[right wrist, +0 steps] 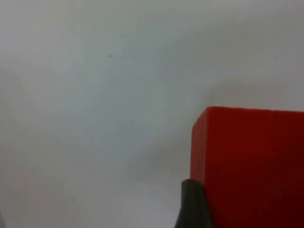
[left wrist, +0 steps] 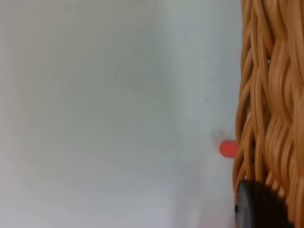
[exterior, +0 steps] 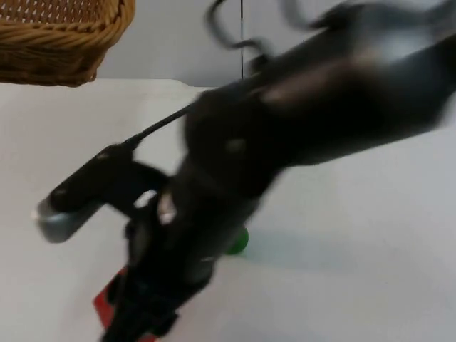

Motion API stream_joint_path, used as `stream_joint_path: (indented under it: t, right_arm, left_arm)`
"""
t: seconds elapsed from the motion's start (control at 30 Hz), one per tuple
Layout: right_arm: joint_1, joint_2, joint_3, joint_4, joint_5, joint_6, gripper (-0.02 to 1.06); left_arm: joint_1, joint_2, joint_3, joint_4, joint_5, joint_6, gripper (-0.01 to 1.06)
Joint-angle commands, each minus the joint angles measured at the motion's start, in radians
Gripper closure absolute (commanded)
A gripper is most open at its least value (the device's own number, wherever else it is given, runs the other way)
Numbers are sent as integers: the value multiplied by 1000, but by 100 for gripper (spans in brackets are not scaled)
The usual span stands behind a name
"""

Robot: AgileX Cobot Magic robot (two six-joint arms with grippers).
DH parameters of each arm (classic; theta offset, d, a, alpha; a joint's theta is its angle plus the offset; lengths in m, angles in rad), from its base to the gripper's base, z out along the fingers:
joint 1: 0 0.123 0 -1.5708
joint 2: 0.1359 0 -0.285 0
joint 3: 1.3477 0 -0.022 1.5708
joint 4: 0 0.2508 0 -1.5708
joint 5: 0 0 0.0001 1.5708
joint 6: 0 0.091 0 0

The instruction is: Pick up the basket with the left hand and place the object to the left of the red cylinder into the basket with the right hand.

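The wicker basket [exterior: 53, 35] hangs above the table's far left, and my left gripper [left wrist: 266, 209] is shut on its woven rim [left wrist: 270, 95]. Past that rim, a small red object [left wrist: 228, 148] lies on the white table, partly hidden by the basket. My right arm reaches across the table to the near left. Its gripper [exterior: 132, 317] is down at a red block [exterior: 107, 306]. In the right wrist view the block [right wrist: 247, 166] has flat faces and square edges and lies right against the gripper.
A small green object [exterior: 239, 242] sits on the table, half hidden behind the right arm. The grey partition wall [exterior: 164, 43] closes the far side. White table [exterior: 356, 271] stretches to the right.
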Motion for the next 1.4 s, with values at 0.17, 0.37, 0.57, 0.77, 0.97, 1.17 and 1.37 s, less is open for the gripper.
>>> stream_joint_path:
  t: [0.17,0.37,0.57,0.77,0.97,1.17,1.37]
  right_arm:
    - [-38,-431,283,-2,0,12,105]
    - [-115,-638,291,-2,90,17,105]
    - [-195,-740,217,-4,130,10,105]
    - [-200,-696,32,-59,139,-9,105]
    - [-200,-536,-251,-89,190,-9,105]
    - [-200,-272,-595,-87,248,-13,105]
    - [-200,-64,-837,-87,290,-13,105]
  left_arm:
    - [4,-12,-3,-24,-17,-6,105]
    - [4,-4,-3,-26,-17,-6,105]
    - [4,26,12,-66,-17,6,105]
    - [4,52,61,-79,-17,33,105]
    - [4,52,86,-79,-17,49,105]
    - [4,52,86,-85,-17,54,105]
    - [4,52,86,-87,-17,54,105]
